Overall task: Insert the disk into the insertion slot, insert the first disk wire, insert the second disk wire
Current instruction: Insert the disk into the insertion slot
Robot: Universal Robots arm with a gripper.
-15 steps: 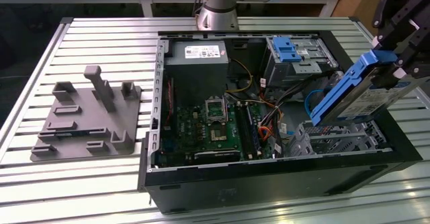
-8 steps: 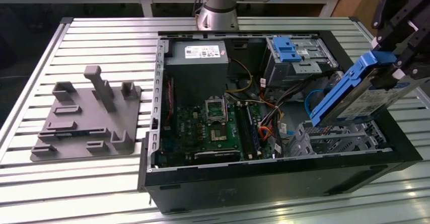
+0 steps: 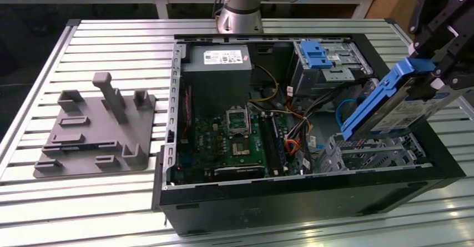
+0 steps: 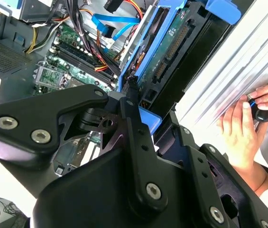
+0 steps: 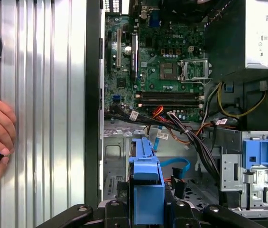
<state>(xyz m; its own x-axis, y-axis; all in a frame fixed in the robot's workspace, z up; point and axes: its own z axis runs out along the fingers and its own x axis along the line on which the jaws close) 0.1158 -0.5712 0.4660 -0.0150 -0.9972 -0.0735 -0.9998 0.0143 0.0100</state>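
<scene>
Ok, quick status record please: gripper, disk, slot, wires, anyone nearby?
gripper: shut on the disk, over the case at the exterior view's right
disk: tilted, in the air above the slot, not inserted
slot: no disk in it
blue cable: loose inside the case beside the slot
hand: a person's, on the table next to the case

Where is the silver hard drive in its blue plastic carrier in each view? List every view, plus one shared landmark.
Exterior view: the silver hard drive in its blue plastic carrier hangs tilted in the black pincer at the exterior view's right.
Second wrist view: the drive is edge-on beyond the pincer.
First wrist view: its blue end sits between the pincer's arms.
Shared landmark: green motherboard.
</scene>
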